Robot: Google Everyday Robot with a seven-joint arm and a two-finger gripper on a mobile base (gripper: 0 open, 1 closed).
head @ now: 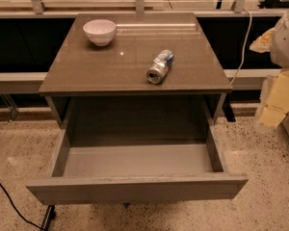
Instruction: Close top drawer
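The drawer [135,189] is pulled far out of the grey-brown cabinet toward me. Its plain flat front panel is nearest the camera, and its deep rectangular box [137,160] holds nothing I can see. There are no drawers below it. My gripper [272,114] shows as cream-yellow parts at the right edge of the view, below the white arm [286,37]. It is to the right of the drawer's right side and apart from it, touching nothing I can see.
On the cabinet top [111,66] a white bowl [99,31] stands at the back left and a silver-blue can [160,67] lies on its side at the right. A black cable [9,201] runs over the speckled floor at the left. A white cable [243,42] hangs at the back right.
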